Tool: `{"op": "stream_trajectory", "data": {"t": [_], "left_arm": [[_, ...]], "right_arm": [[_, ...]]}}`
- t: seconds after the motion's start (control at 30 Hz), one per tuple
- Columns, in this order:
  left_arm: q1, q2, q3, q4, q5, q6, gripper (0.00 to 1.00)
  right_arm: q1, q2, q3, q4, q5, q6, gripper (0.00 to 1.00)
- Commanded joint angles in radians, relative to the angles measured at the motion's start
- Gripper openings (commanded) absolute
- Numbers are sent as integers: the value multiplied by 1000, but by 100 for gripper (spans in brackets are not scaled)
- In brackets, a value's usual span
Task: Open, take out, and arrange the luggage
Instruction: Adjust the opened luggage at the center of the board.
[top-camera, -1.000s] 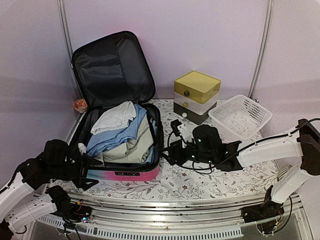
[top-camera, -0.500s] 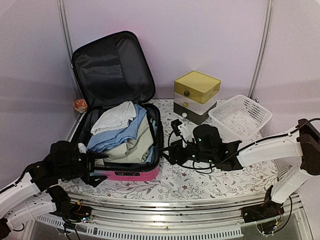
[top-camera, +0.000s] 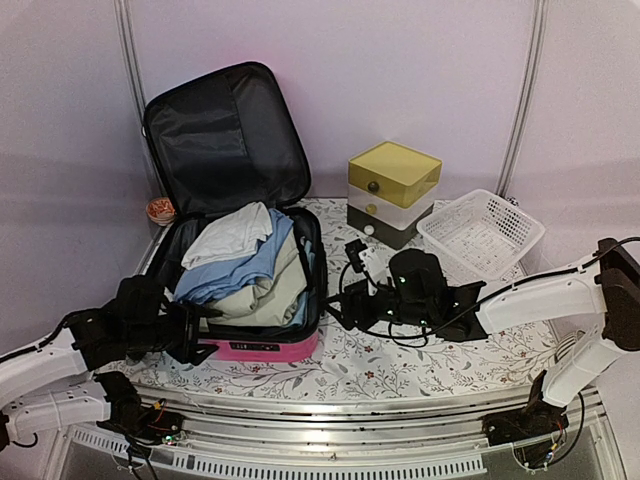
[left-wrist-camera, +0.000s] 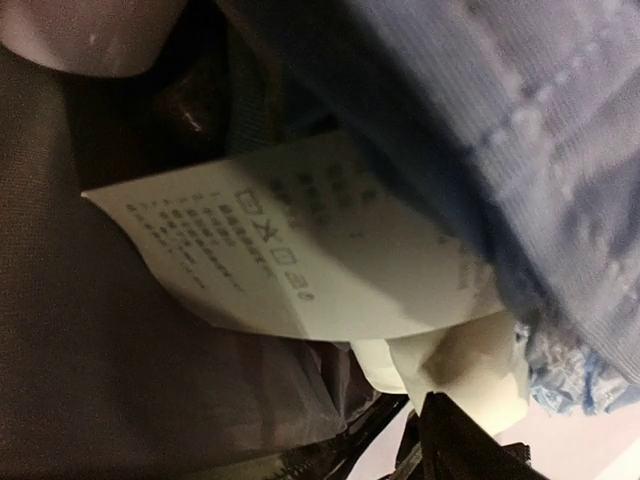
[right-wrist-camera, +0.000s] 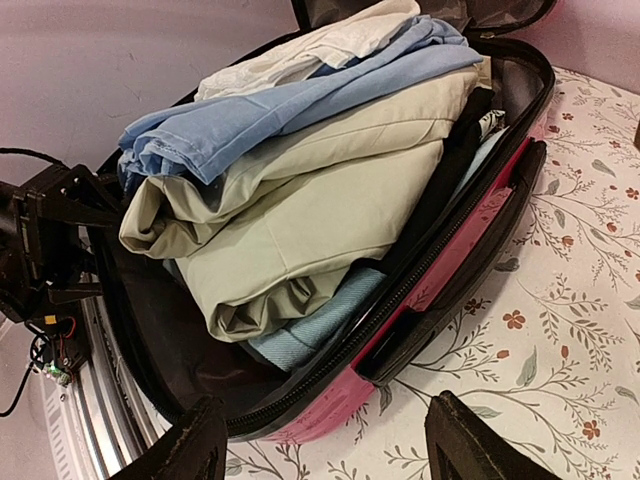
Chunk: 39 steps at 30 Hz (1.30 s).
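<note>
The small hard-shell pink-and-turquoise suitcase (top-camera: 258, 349) is lying on the left of the floral surface (top-camera: 400, 365), long axis running from the near edge to the wall, black-lined lid (top-camera: 225, 135) standing open at the far end. Opening appears done; the folded white, blue and beige garments (top-camera: 245, 265) are sitting unremoved. The right end effector (right-wrist-camera: 332, 445) is hovering beside it, jaws apart and empty; the left end effector (top-camera: 188, 335) is nosing into the near-left corner, grip indeterminable.

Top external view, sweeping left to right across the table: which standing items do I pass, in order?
luggage, lid open → yellow-topped drawer box → white mesh basket
</note>
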Motion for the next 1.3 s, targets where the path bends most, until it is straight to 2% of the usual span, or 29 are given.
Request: {"op": "stream_trajectory", "data": {"t": [0.0, 0.33, 0.63, 0.97, 1.27], "left_arm": [[-31, 95, 25, -123, -125, -25, 70], [-6, 295, 113, -140, -341, 28, 59], [130, 459, 194, -52, -354, 198, 59], [278, 550, 291, 4, -348, 364, 59], [329, 598, 346, 32, -366, 428, 60]], "right_arm": [[-10, -29, -14, 21, -4, -3, 70], [-15, -26, -21, 25, -22, -2, 70], [-51, 78, 36, 14, -121, 77, 70], [-130, 300, 238, 16, -275, 214, 71], [-170, 439, 406, -56, -247, 306, 66]]}}
